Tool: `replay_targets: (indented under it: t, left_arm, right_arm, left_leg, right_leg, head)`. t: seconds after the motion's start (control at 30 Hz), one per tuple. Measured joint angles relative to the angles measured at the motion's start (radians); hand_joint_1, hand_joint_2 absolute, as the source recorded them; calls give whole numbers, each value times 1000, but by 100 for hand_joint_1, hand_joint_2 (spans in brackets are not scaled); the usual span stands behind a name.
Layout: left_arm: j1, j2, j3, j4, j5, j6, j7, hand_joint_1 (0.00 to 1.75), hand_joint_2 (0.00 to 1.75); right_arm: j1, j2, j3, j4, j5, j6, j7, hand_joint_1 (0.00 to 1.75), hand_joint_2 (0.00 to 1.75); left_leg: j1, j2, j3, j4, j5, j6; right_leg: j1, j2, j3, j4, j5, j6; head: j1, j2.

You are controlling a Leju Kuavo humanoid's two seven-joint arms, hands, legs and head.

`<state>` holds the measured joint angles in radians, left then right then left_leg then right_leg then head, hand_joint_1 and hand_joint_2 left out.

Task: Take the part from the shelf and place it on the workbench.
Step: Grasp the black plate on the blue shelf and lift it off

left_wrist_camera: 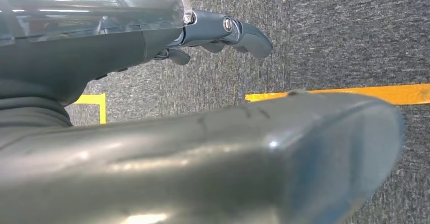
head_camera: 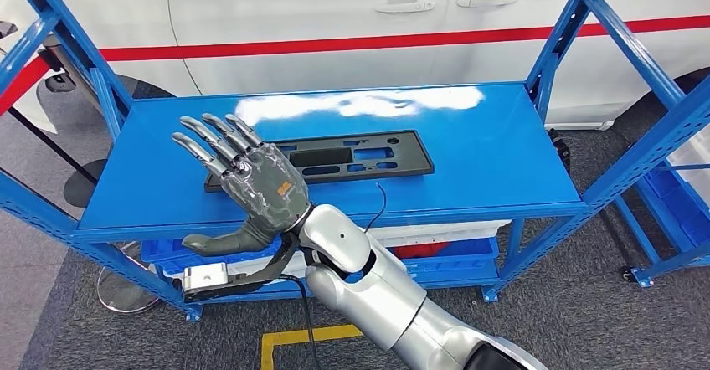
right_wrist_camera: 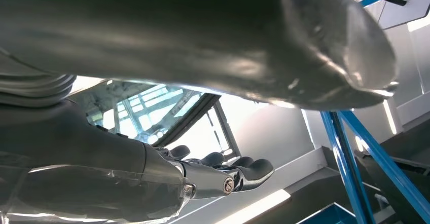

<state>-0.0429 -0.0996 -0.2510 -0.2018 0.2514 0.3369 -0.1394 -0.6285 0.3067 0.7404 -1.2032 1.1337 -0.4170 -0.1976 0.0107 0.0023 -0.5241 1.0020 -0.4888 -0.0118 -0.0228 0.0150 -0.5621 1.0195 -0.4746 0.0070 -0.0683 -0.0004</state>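
Car: a white car body [head_camera: 335,18] with a red stripe and two door handles runs across the top of the head view, behind the shelf.
Shelf: a blue metal shelf rack [head_camera: 502,169] takes up the middle of the frame; its glossy top deck spans from left of centre to right of centre, with slanted blue uprights at the upper left and upper right corners.
Lower deck: under the top deck, at lower centre, sit blue bins and a white tray [head_camera: 452,234].
Floor: grey carpet with yellow tape [head_camera: 306,336] at the bottom centre of the head view; the left wrist view shows yellow tape on the same grey carpet.
Right arm: the silver arm [head_camera: 393,303] rises from the bottom centre-right toward the left of centre.
Right hand: the right hand [head_camera: 243,182] is at left of centre, over the front left part of the deck, palm away from the camera, fingers spread and straight, thumb out to the lower left; it holds nothing.
Part: a flat black plastic panel [head_camera: 352,156] with rectangular cut-outs lies on the top deck at centre frame; its left end is hidden behind the right hand.
Left hand: the left hand [left_wrist_camera: 213,36] is over the carpet with fingers only slightly bent and nothing in them.
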Motion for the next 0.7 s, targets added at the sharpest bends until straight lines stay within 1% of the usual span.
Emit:
replay_targets:
  t: [0.5, 0.63, 0.67, 0.7]
  left_arm:
    - [0, 0, 0, 0, 0, 0, 0, 0, 0]
    - [0, 0, -1, 0, -6, -7, -4, 0, 0]
    - [-1, 0, -5, 0, -17, -22, -12, 0, 0]
    - [-1, 0, -12, 0, -32, -44, -26, 0, 0]
  right_arm:
    - [-1, 0, 1, 3, 0, 0, 0, 0, 0]
    - [0, -1, 0, 5, 10, 8, 11, 0, 175]
    - [5, -7, -4, 3, 32, 23, 37, 0, 175]
    - [22, -22, -17, -6, 60, 37, 84, 0, 175]
  left_leg:
    - [0, 0, 0, 0, 0, 0]
    - [0, 0, 1, 0, 0, 0]
    - [0, 0, 1, 0, 0, 0]
    - [0, -1, 2, 1, 0, 0]
  right_leg:
    - [0, 0, 0, 0, 0, 0]
    - [0, 0, -1, 0, 0, 0]
    - [0, 0, -1, -1, 0, 0]
    - [0, -1, -1, -1, 0, 0]
  head:
    - [0, 0]
    - [0, 0]
    - [0, 0]
    - [0, 0]
